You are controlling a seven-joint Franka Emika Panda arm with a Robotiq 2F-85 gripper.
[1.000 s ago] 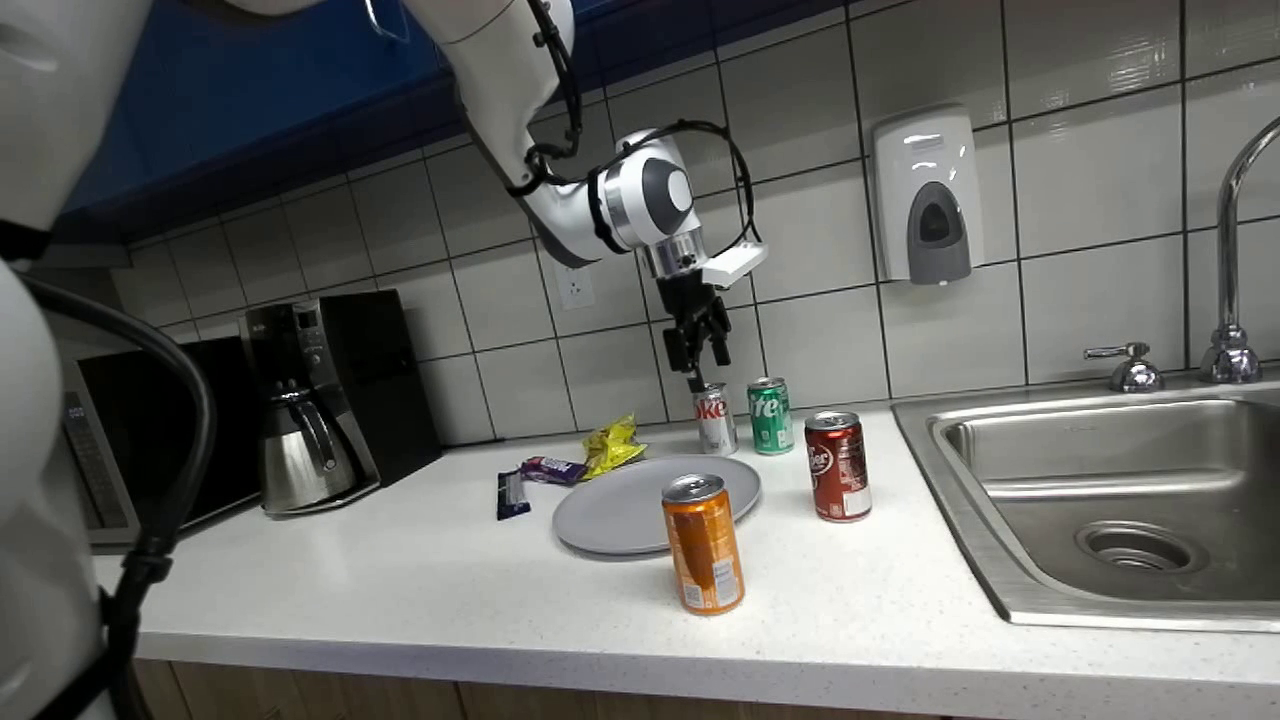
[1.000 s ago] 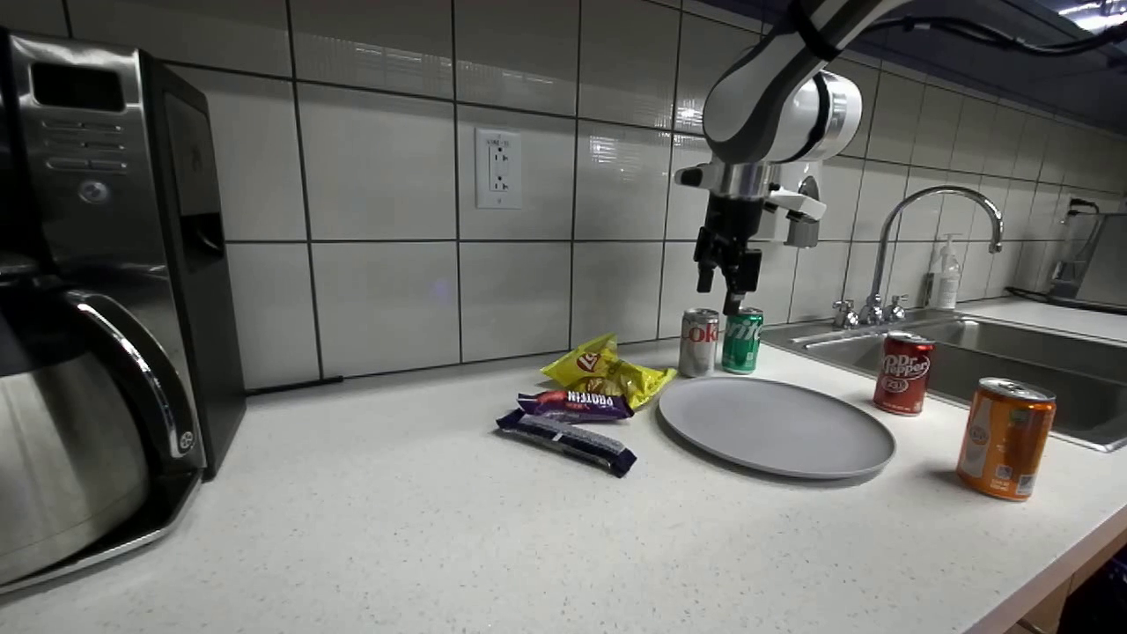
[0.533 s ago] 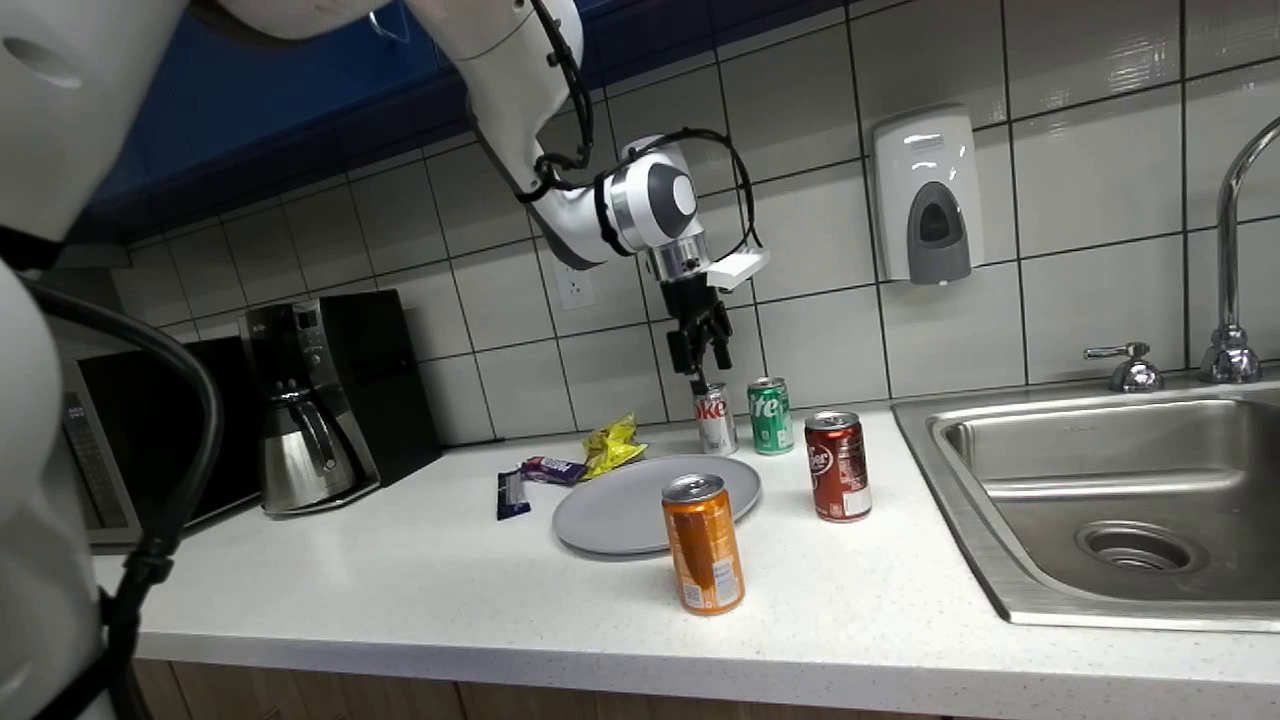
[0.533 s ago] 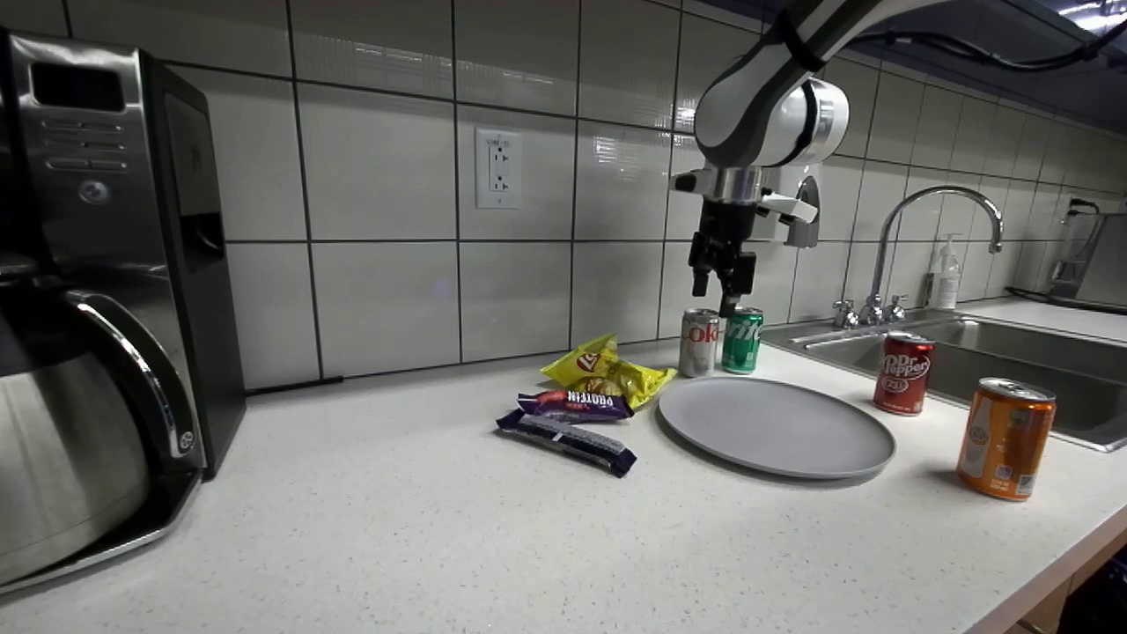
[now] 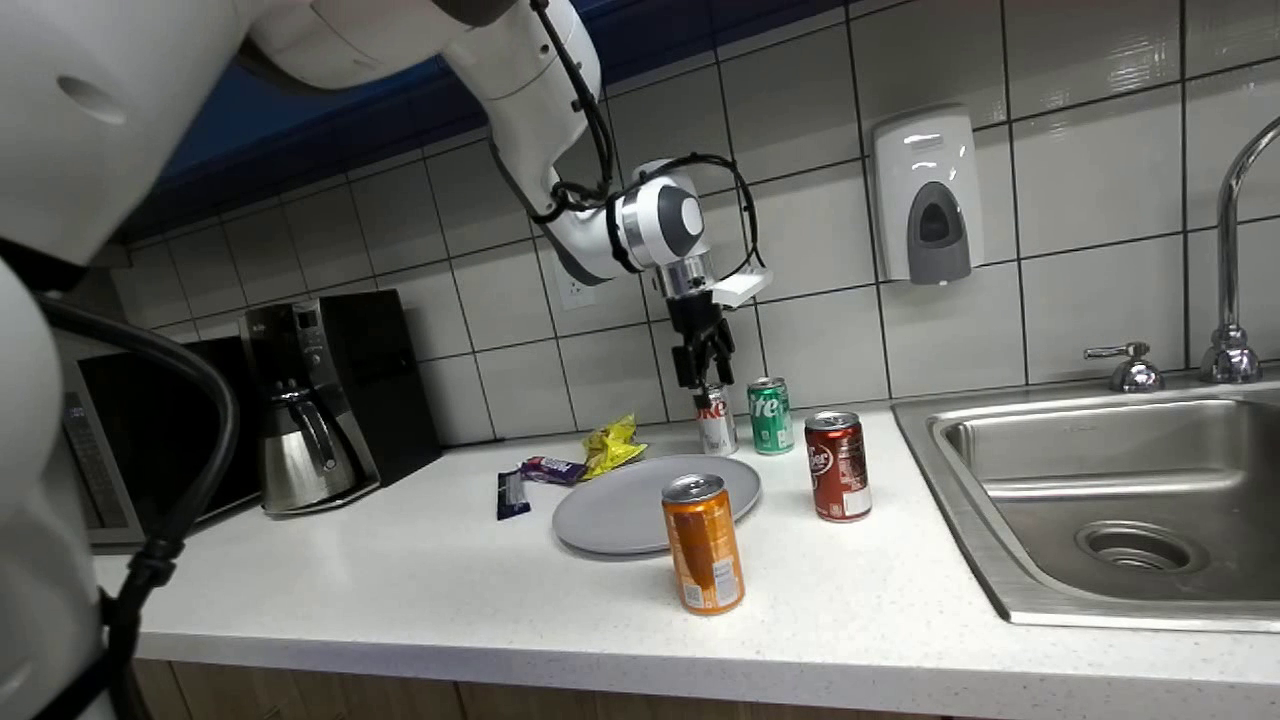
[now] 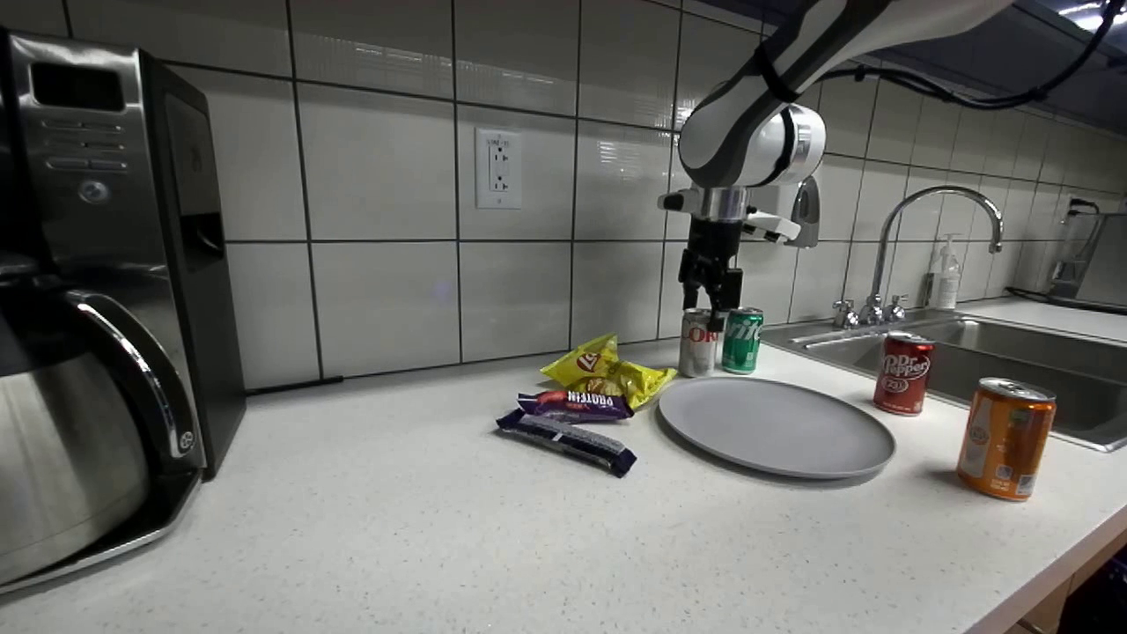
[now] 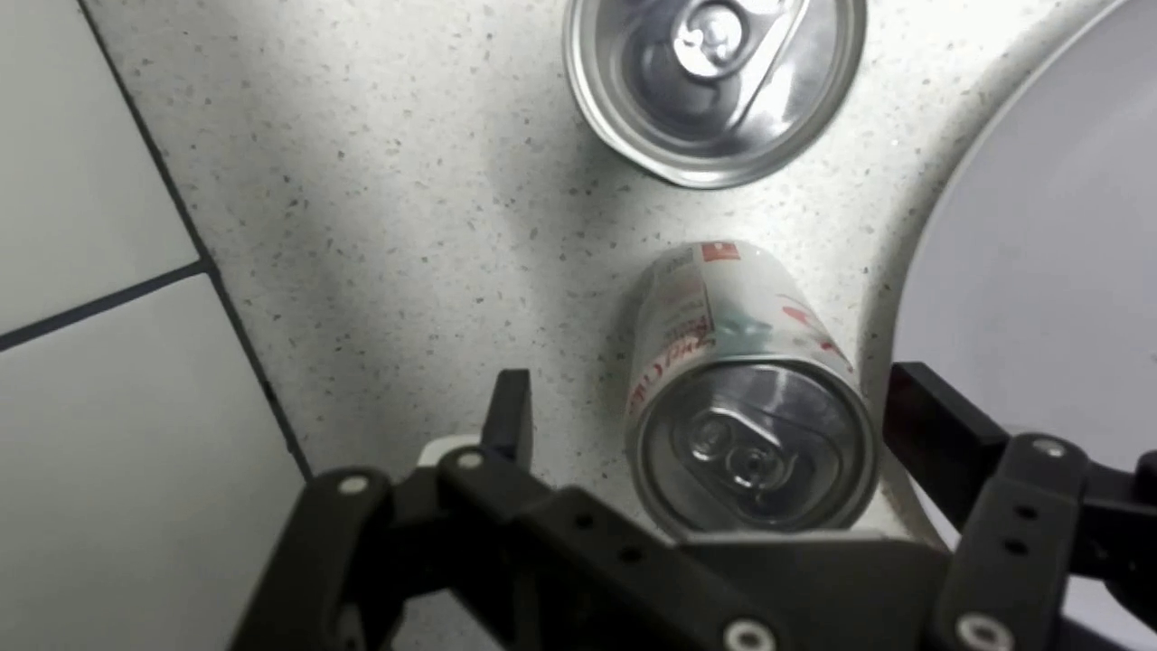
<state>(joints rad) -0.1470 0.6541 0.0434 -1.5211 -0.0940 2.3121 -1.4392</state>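
Grpr [image 7: 710,398] spread at top of coke can [image 7: 750,407], nothing pinched. Can upright on counter [image 6: 396,511] btwn plate [image 6: 779,427] & wall [image 6: 379,158] (sprite can [image 6: 745,348] just beside). Reach looks mostly done; no grip/lift yet.

In an exterior view: plate [image 5: 605,515] on counter [image 5: 400,580], Coke can [image 5: 718,430] and Sprite can [image 5: 772,420] behind it, Sprite can on the right. Dr Pepper can [image 5: 838,468] right of plate, sink [image 5: 970,520] further right. Fourth can [image 5: 703,548] in front of plate. Bag [image 5: 613,447] behind-left of plate, bars [image 5: 553,470] left of that, coffee maker [image 5: 350,390] further left. Gripper [image 7: 710,411] over Coke can, a finger [image 7: 512,420] either side in wrist view.
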